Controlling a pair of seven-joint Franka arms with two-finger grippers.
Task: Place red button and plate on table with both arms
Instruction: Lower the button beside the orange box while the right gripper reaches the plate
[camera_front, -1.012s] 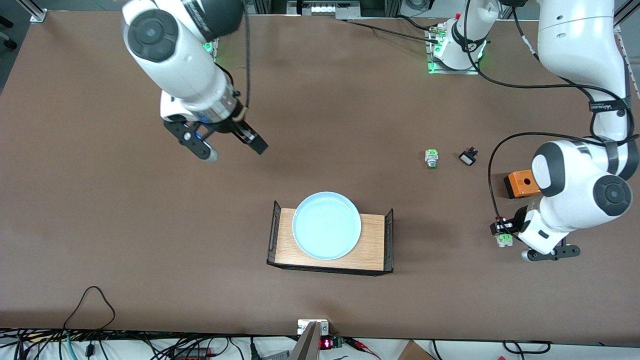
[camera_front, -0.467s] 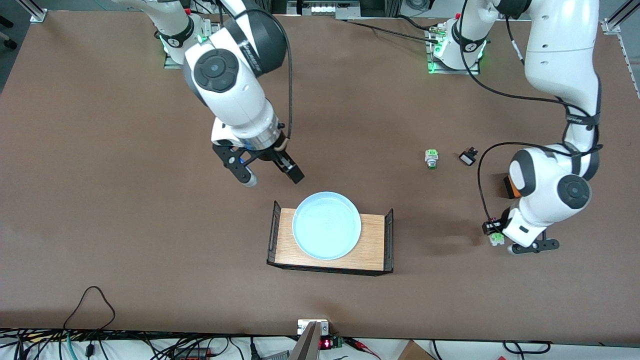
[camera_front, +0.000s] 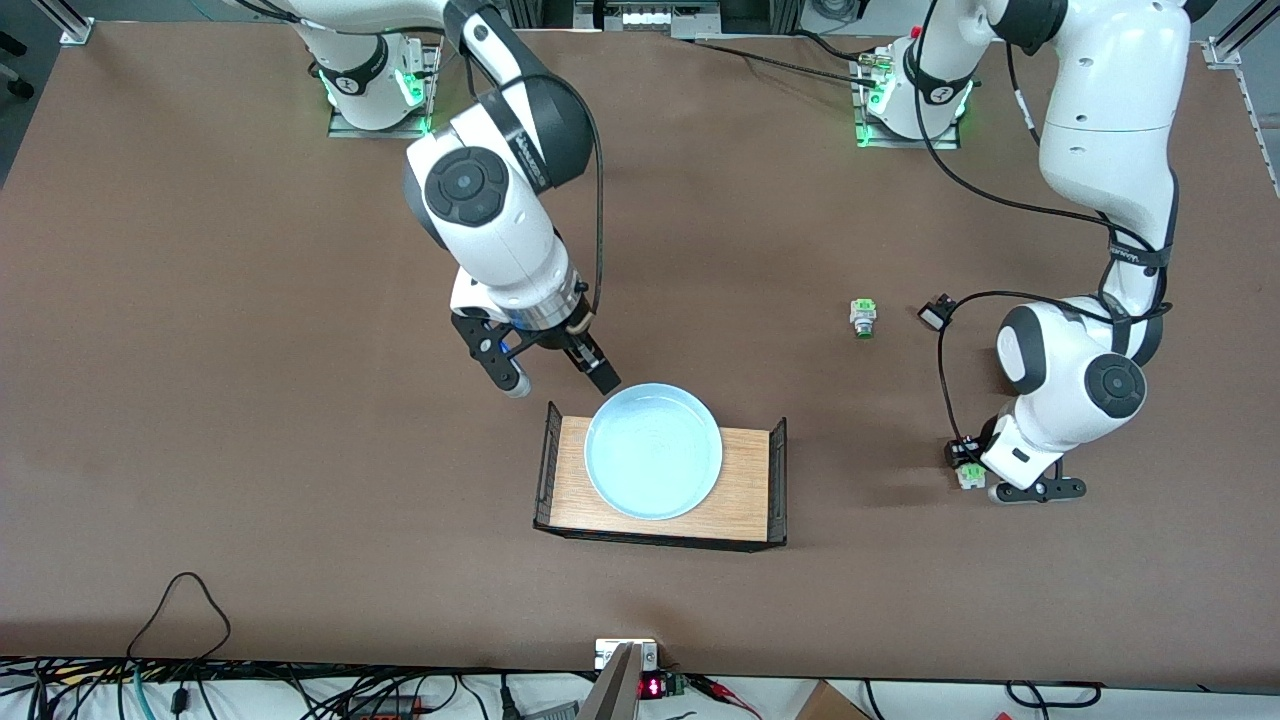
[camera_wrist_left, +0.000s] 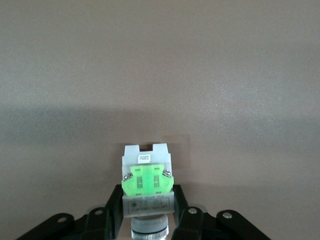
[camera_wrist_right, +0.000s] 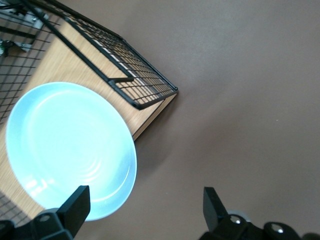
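The pale blue plate (camera_front: 653, 450) lies on the light-wood platform (camera_front: 745, 480) and also shows in the right wrist view (camera_wrist_right: 65, 150). My right gripper (camera_front: 560, 385) is open and empty over the brown table (camera_front: 250, 400), at the plate's rim on the side away from the front camera. In the right wrist view, my right gripper (camera_wrist_right: 146, 200) has one finger over the rim. My left gripper (camera_front: 960, 460) is shut on the red button (camera_front: 968, 477), low over the table toward the left arm's end. The left wrist view shows its green block and whitish body (camera_wrist_left: 147, 180) between the fingers of my left gripper (camera_wrist_left: 147, 210). The red cap is hidden.
A green-capped switch (camera_front: 862, 318) and a small black-and-white switch (camera_front: 933, 315) lie on the table, farther from the front camera than my left gripper. The platform has black mesh ends (camera_front: 547, 460), one seen in the right wrist view (camera_wrist_right: 135, 75).
My right arm has swung in and come down from the right arm's end to the plate's rim. My left gripper has moved with the red button a little toward the platform.
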